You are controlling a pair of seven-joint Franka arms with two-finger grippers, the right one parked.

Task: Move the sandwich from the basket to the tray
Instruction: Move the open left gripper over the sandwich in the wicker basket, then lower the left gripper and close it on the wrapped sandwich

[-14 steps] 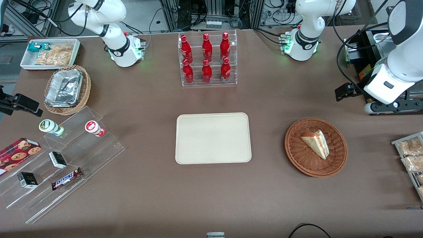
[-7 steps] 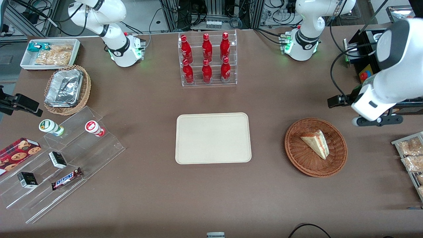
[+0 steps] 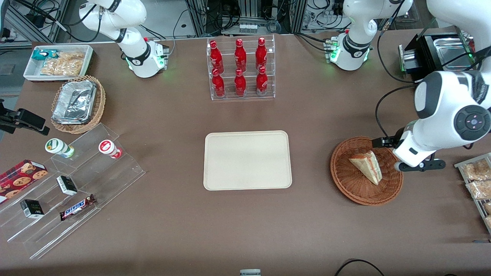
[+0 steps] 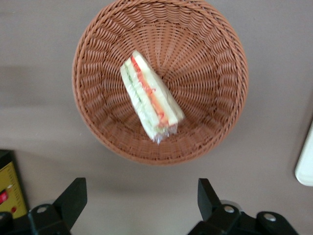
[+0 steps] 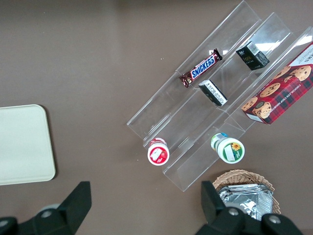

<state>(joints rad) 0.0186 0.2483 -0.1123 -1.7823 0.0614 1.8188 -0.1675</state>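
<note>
The triangular cream-bread sandwich (image 3: 367,166) lies in the round reddish-brown wicker basket (image 3: 347,178), toward the working arm's end of the counter (image 3: 245,230); the flat beige rectangular tray (image 3: 247,160) sits mid-counter; the claw (image 4: 142,200) hovers above the basket's edge.

Even, diffuse overhead light fills the scene; the brown desk (image 3: 172,222) shows no glare and only faint, soft shadows; the front view is sharp throughout; the wrist view is slightly soft, the sandwich (image 4: 150,96) and basket (image 4: 215,63) mildly blurred, the gripper (image 4: 142,205) with its spread jaws dark and unlit.
</note>
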